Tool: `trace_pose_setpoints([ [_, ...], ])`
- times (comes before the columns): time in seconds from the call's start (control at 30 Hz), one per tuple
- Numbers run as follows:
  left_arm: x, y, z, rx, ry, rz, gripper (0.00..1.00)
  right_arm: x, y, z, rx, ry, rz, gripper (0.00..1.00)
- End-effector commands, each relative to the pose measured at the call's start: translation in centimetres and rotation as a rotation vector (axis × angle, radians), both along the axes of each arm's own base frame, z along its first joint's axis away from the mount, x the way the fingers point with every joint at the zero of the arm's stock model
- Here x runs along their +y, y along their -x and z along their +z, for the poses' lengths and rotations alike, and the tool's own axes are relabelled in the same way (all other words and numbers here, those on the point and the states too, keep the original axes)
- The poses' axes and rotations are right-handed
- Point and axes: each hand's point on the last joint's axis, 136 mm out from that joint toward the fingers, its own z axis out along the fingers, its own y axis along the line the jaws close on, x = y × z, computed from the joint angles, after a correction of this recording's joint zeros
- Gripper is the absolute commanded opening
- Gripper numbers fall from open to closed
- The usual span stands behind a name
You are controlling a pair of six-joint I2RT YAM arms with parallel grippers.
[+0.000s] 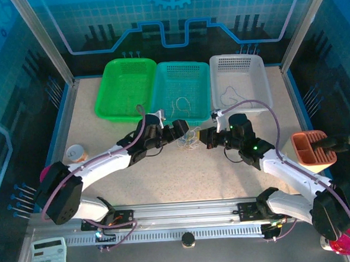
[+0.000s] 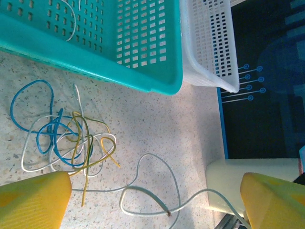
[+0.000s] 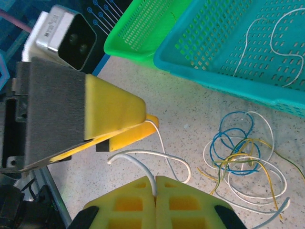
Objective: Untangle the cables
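Knot of blue, yellow-tan and whitish cables (image 2: 66, 138) noted on the table (image 2: 157, 119), just in front of the teal basket (image 2: 152, 78); a few loose strands are seen lying inside that basket. The right pincer (image 3: 156, 183) is closed on a whitish cable (image 3: 147, 174) beside the knot; whether this strand runs into the knot cannot be told. The left pincer (image 2: 155, 198) is spread wide with nothing held, close to the right one.

Step judged: one strand to be drawn free. The held strand should be pulled slowly and low over the table, away from the knot, with the blue loops pinned by the left pincer. If the whole knot is dragged along, the pull is to be eased and the grip taken nearer the crossing
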Motion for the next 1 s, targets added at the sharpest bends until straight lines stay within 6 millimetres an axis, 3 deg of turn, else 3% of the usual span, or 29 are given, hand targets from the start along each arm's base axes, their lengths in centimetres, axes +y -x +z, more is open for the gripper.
trace_pose_setpoints([
  [0.0, -0.4, -0.8, 0.1, -0.015, 0.030, 0.032, 0.90, 0.1, -0.4, 2.3, -0.051, -0.048, 0.001, 0.00],
  [0.27, -1.4, -1.7, -1.0, 0.007, 0.078, 0.040, 0.69, 0.3, -0.4, 2.1, -0.047, -0.057, 0.004, 0.00],
  [0.5, -1.7, -2.2, 0.5, -0.033, 0.081, 0.034, 0.05, 0.0, -0.4, 1.1, -0.037, -0.037, -0.005, 0.00],
  [0.53, -1.7, -2.2, 0.8, -0.042, 0.070, 0.032, 0.00, -0.1, -0.4, 0.9, -0.034, -0.034, -0.008, 0.00],
  [0.7, -1.0, -2.6, 5.5, -0.135, 0.062, 0.029, 0.00, -0.4, -0.4, -0.4, -0.014, -0.015, -0.017, 0.00],
  [0.97, -2.1, -2.7, 18.0, -0.322, 0.143, -0.062, 0.00, -0.5, -0.8, -2.7, 0.023, -0.005, -0.035, 0.11],
])
